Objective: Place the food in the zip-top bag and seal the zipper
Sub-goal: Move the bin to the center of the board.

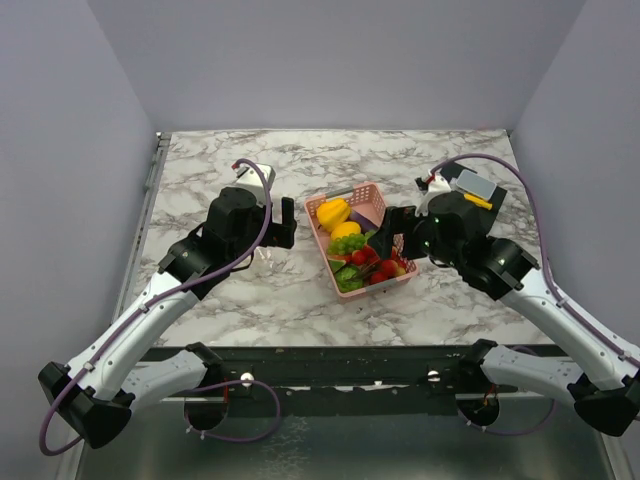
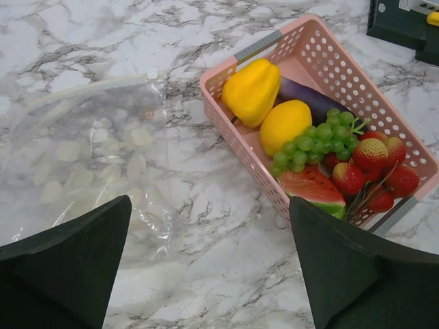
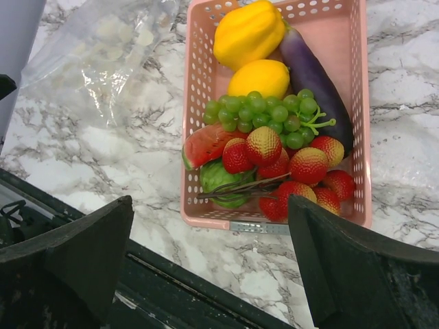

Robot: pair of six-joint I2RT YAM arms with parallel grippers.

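The food lies in a pink perforated basket (image 1: 312, 206): a yellow pepper (image 2: 252, 89), a lemon (image 2: 285, 125), a purple eggplant (image 2: 312, 99), green grapes (image 2: 319, 137), a watermelon slice (image 2: 312, 188) and strawberries (image 2: 370, 154). The clear dotted zip-top bag (image 2: 89, 157) lies flat and empty on the marble left of the basket, its zipper (image 2: 89, 86) along the far edge. My left gripper (image 2: 209, 205) is open and empty above the marble between bag and basket. My right gripper (image 3: 210, 202) is open and empty over the basket's near end (image 3: 274, 226), by the strawberries (image 3: 309, 164).
A black mat with small yellow and grey items (image 1: 470, 190) lies at the back right, beyond the basket. The table's dark front edge (image 3: 178, 288) runs just below the right gripper. Grey walls close in the table on three sides.
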